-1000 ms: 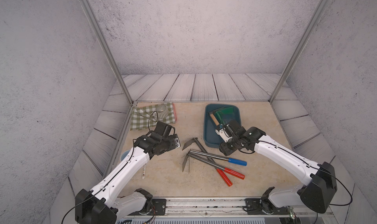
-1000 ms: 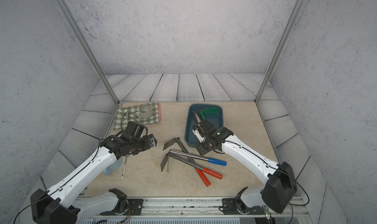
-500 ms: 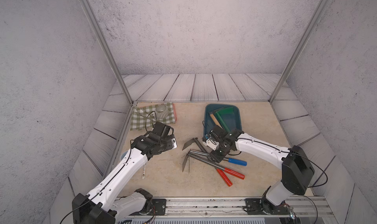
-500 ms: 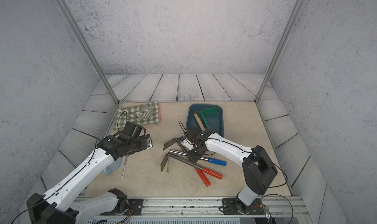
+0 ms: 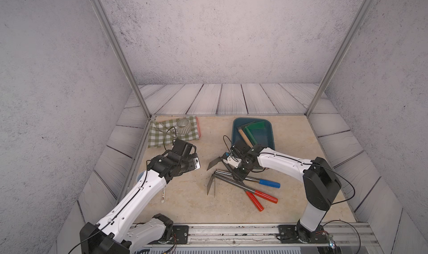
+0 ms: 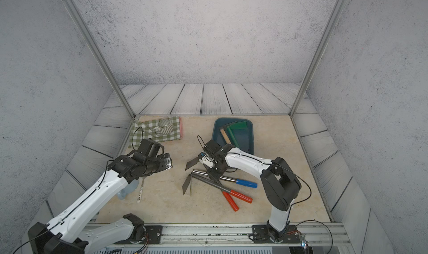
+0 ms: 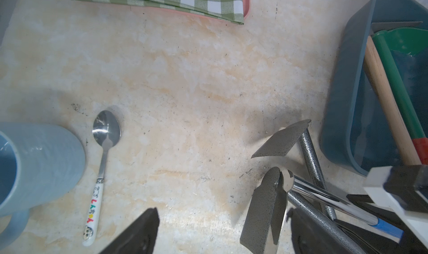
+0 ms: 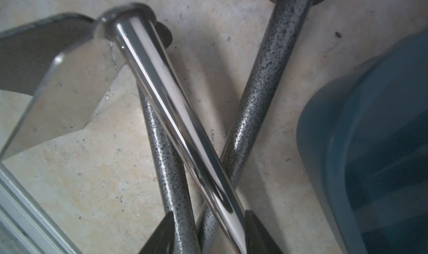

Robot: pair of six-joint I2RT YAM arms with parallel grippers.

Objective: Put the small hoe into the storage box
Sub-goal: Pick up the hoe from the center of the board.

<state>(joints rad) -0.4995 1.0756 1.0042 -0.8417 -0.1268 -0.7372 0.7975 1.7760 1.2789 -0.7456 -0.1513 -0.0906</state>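
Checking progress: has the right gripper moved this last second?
Yes: the right gripper moved away from the storage box, toward the camera, down over the crossed hoe handles.

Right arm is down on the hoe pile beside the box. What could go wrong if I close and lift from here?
1. The right gripper straddles the crossing of the chrome blue-handled hoe and both grey red-handled hoes; closing may pinch several or drag them up together.
2. The storage box already holds two tools, so a hoe may land propped on them or the rim.
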